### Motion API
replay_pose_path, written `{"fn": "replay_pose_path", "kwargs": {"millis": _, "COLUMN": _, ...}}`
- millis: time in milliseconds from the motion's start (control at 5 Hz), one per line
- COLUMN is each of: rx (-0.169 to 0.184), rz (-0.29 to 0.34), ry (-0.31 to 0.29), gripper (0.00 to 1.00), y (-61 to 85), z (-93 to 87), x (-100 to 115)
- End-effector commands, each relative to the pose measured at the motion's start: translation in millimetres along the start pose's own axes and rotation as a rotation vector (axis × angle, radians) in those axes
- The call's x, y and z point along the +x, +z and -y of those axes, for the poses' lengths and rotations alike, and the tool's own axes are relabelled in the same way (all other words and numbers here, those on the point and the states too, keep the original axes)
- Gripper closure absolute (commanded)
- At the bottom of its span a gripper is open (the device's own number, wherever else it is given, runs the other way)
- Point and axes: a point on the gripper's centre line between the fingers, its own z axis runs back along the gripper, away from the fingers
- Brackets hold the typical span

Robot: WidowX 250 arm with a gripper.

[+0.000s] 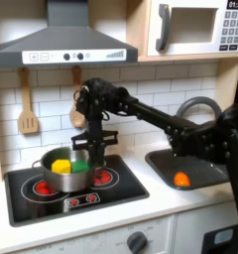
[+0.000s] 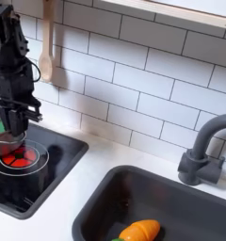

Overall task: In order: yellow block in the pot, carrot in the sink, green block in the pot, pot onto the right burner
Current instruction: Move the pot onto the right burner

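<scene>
Gripper: my gripper (image 1: pixel 88 142) holds the pot by its right rim, fingers pointing down; in the second exterior view it (image 2: pixel 13 120) sits at the second exterior view's left edge. The jaws are closed on the pot's edge.

Pot: the steel pot (image 1: pixel 64 171) stands on the burner at the first exterior view's left of the cooktop (image 1: pixel 131 190), its rim between my fingers.

Yellow block: the yellow block (image 1: pixel 59 166) lies inside the pot. I judge step one done.

Green block: the green block (image 1: pixel 79 168) sits in the pot too, touching the yellow one. Step three looks done.

Carrot: the carrot (image 2: pixel 138 231) rests on the floor of the sink (image 2: pixel 181 202), green end toward the second exterior view's left; in the first exterior view it (image 1: pixel 180 180) shows as an orange spot in the basin. Step two looks done.

Burner: the other burner (image 1: pixel 102 179), beside the pot, is bare, its red rings showing.

What is left: by my reckoning only the last move, getting the pot across onto that free burner.

Next move: I already have a grip on the rim, so I expect I need only a short slide or lift sideways.

Risk: shiny rim, could slip or tip the blocks out.

Surroundings: faucet (image 2: pixel 201 151) behind the sink, wooden spatula (image 2: pixel 47 42) on the tiled wall.
</scene>
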Motion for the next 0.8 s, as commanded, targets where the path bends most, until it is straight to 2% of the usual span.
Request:
{"fn": "replay_pose_path", "kwargs": {"millis": 0, "rx": -0.014, "rz": 0.001, "ry": -0.025, "gripper": 1.0, "y": 0.3, "z": 16.6, "x": -1}}
{"fn": "replay_pose_path", "kwargs": {"millis": 200, "rx": -0.02, "rz": 0.0, "ry": -0.048, "gripper": 1.0, "y": -1.9, "z": 30.4, "x": 0}}
{"fn": "replay_pose_path", "kwargs": {"millis": 600, "rx": -0.022, "rz": -0.002, "ry": -0.075, "gripper": 1.0, "y": -3.9, "z": 45.9, "x": 1}}
